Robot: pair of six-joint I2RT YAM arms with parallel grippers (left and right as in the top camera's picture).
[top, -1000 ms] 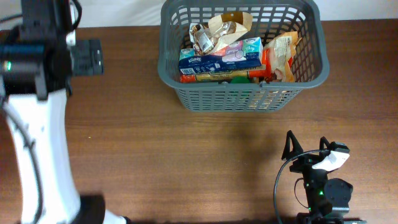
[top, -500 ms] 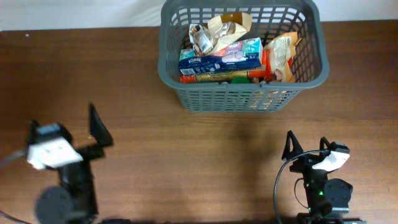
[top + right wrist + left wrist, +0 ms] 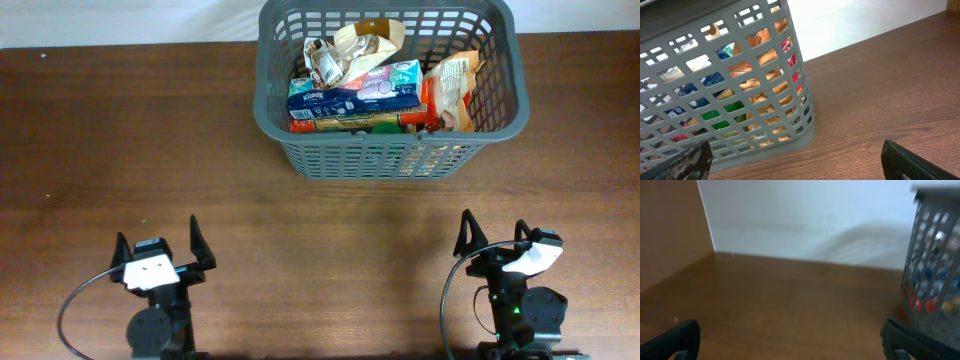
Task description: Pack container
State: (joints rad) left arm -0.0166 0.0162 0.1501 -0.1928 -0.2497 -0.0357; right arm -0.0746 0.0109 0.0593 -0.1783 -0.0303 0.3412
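Two grippers: the left gripper (image 3: 158, 242) and right gripper (image 3: 492, 238) are held well above the table at your near edge, well apart from each other.
Tool state: both are spread wide and hold nothing. Each wrist view shows bare wood between the fingers.
One container: the container (image 3: 380, 158) stands upright at the far edge, right of centre.
Long axis: it runs left to right across the table, so its long front wall faces you.
Bearing: it is ahead of both arms, nearly straight ahead and slightly left of the right gripper, and diagonally ahead and to the right of the left one.
Nearer arm: the right — its wrist camera shows the lattice wall across about its left half, while the left's catches only one edge.
Contents: you can count at least five packs — a blue tissue pack (image 3: 355, 95), a crumpled tan bag (image 3: 355, 42), an orange snack bag (image 3: 455, 88), and a red pack (image 3: 303, 126) and a green pack (image 3: 385, 126) beneath. The full count is hidden.
Loose items: none shows outside the container, so I judge your packing done or nearly so.
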